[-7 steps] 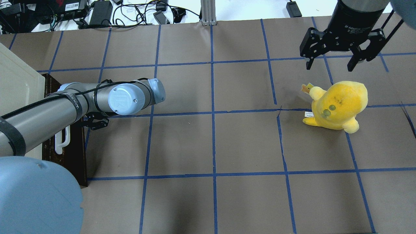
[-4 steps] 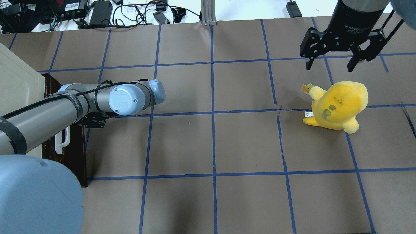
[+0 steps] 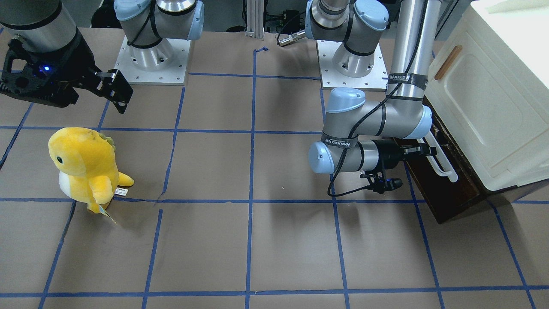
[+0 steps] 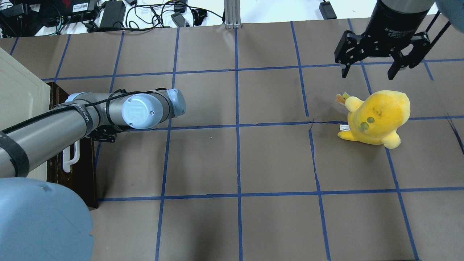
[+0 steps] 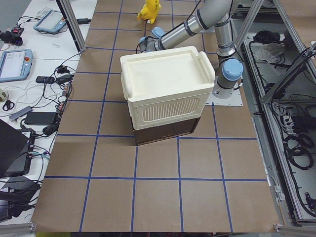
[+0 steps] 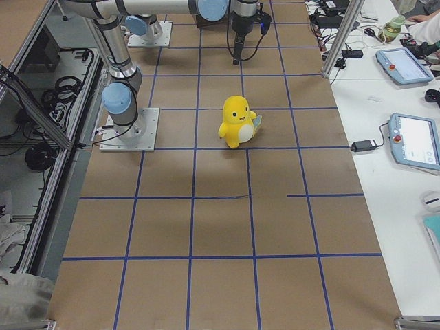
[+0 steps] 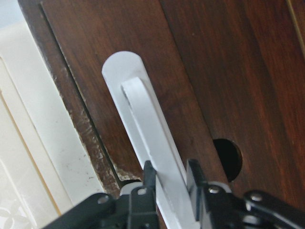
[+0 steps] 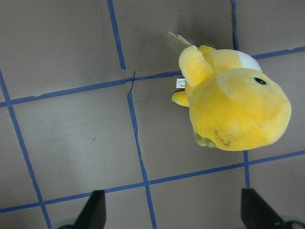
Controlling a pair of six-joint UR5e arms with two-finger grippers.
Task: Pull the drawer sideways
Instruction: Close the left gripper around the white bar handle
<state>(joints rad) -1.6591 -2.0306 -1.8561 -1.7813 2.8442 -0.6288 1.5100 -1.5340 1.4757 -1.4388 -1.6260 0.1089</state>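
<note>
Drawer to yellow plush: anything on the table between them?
Nothing lies there. In the overhead view only the left arm hangs over the stretch beside the drawer; from there to the plush it is bare taped paper.

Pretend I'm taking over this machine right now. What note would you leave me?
Left gripper: shut on the white handle of the drawer, one finger on each side of the bar.
Right gripper: open, holding nothing, above the table near the yellow plush toy.
Drawer: under the cream cabinet. None of its inside shows, so it looks closed.
Done: handle grasped.
To do: pull the drawer out sideways, then release.
</note>
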